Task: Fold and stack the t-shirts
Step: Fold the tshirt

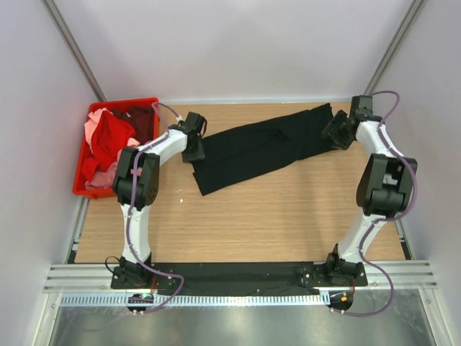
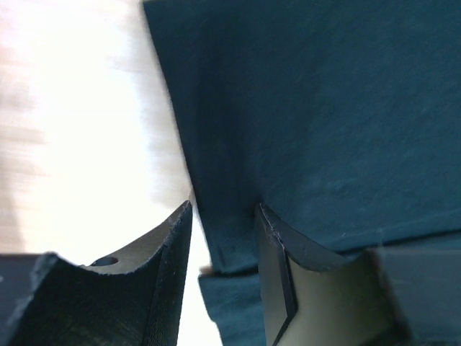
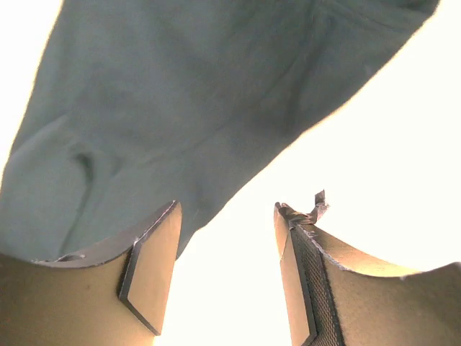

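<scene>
You see the black t-shirt (image 1: 259, 148) slanting from middle left to upper right, left gripper (image 1: 193, 146) and right gripper (image 1: 338, 132) at opposite ends, both jaws parted.

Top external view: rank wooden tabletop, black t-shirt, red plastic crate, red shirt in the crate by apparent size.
1. Wooden tabletop
2. Black t-shirt and red plastic crate: too close to rank.
3. Red shirt in crate

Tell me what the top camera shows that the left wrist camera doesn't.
Only the top view: the red crate holding a red t-shirt and other cloth, plus the right arm. Only the left wrist view: the left hand open, fingers either side of an edge of the black t-shirt. Both: that shirt on the wooden table.
</scene>
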### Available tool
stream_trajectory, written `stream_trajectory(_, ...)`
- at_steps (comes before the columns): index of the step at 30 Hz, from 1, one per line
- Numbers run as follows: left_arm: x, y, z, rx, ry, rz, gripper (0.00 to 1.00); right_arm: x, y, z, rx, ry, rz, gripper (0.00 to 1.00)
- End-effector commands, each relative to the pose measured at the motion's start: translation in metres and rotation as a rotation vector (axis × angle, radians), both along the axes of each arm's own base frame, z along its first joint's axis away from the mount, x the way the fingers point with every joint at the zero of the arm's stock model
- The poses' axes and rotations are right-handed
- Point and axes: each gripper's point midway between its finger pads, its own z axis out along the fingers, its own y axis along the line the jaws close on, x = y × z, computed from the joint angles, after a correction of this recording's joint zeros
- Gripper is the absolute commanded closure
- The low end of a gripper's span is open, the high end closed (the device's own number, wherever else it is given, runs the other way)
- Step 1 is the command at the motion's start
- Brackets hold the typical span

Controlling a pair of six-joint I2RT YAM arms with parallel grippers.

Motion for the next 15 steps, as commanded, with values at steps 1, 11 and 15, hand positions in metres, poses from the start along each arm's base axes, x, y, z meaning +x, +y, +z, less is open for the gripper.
stream_trajectory(1, -0.056, 0.018, -0.027, 0.048, 0.155, 0.068, 0.59, -0.023, 0.005, 0.044, 0.0, -0.063, -0.015, 0.39)
stream_trajectory(11, -0.115, 0.005, -0.015, -0.009, 0.179, 0.092, 0.62, -0.075, 0.022, 0.069, 0.009, -0.1, 0.016, 0.38)
stream_trajectory(15, -0.113, -0.003, 0.015, -0.062, 0.103, 0.085, 0.58, -0.089, 0.022, 0.055, 0.005, -0.064, 0.012, 0.38)
